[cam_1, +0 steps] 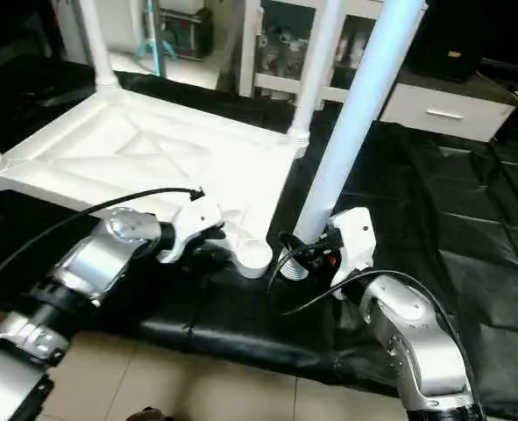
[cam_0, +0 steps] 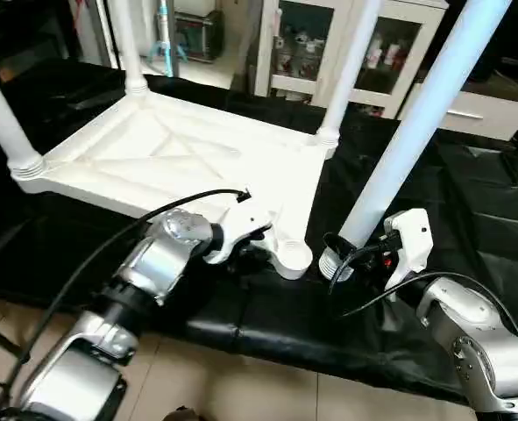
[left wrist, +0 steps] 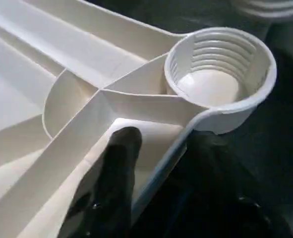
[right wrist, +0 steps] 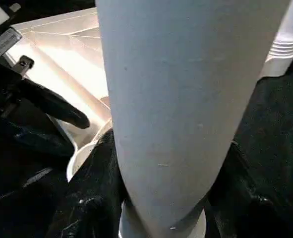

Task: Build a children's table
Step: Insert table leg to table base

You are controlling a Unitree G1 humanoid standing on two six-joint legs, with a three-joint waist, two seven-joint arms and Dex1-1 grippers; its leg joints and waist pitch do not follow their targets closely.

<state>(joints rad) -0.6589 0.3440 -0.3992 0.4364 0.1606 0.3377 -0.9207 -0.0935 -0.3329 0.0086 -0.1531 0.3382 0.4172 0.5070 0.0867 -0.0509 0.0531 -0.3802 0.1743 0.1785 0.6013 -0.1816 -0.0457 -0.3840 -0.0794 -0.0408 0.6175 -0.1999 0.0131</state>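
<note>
The children's table top (cam_0: pixel 180 149) lies upside down on the black cloth, X-ribs up, with three white legs (cam_0: pixel 351 61) standing in its corners. The near right corner socket (left wrist: pixel 218 79) is empty, its threads showing. My left gripper (cam_0: pixel 251 250) is shut on the top's rim beside that socket, with one black finger (left wrist: pixel 116 173) inside the rim and the other outside. My right gripper (cam_0: pixel 355 254) is shut on the fourth leg (cam_0: pixel 416 132) just above its threaded end. That leg leans up and to the right, with its foot above the cloth to the right of the socket.
The black-cloth work table (cam_0: pixel 469 202) ends just in front of my grippers, with tiled floor (cam_0: pixel 267 395) below. A glass-door cabinet (cam_0: pixel 390 44) and a white drawer unit (cam_0: pixel 486 110) stand behind. Bare cloth stretches to the right of the held leg.
</note>
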